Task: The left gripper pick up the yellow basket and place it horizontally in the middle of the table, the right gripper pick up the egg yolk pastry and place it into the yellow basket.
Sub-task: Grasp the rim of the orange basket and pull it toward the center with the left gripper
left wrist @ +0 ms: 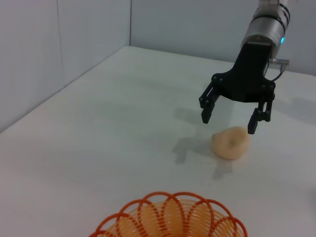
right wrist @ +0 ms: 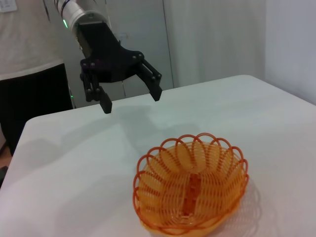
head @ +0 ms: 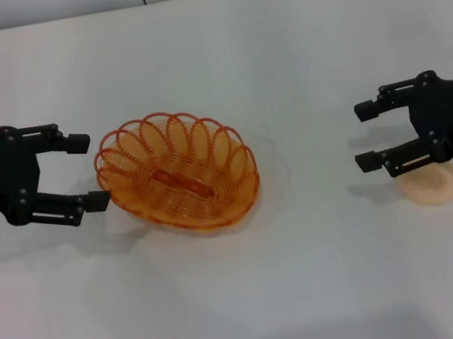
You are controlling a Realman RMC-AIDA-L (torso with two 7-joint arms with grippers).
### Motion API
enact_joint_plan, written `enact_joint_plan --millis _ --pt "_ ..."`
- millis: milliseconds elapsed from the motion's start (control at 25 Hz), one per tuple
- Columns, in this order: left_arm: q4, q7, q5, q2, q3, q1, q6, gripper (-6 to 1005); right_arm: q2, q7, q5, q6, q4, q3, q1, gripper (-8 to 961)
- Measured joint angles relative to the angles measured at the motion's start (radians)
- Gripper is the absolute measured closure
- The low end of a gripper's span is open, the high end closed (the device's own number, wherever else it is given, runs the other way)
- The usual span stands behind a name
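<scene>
The yellow basket (head: 179, 173) sits upright on the white table (head: 277, 55), a little left of the middle, and it is empty. It also shows in the left wrist view (left wrist: 168, 219) and the right wrist view (right wrist: 190, 187). My left gripper (head: 87, 172) is open and empty just off the basket's left rim; in the right wrist view it (right wrist: 132, 100) hovers clear of the basket. The egg yolk pastry (head: 431, 184) lies on the table at the right. My right gripper (head: 367, 136) is open and empty, hovering just above the pastry (left wrist: 230, 143) with its fingers pointing mostly sideways.
A grey wall (left wrist: 59, 44) runs along the table's far edge. A person in a light top and black trousers stands beyond the table's left end. Bare tabletop lies between the basket and the pastry.
</scene>
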Motion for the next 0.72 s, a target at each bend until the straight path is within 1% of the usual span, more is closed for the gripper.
enact_joint_plan --millis 440,720 --pt "0.0 0.0 0.01 -0.003 0.0 0.003 0.005 121 0.011 0.001 0.0 -0.006 -0.019 -0.001 -0.019 176" --pt "-0.001 -0.001 0.011 -0.003 0.001 0.004 0.006 130 0.011 0.005 0.0 -0.008 -0.027 -0.005 -0.024 179"
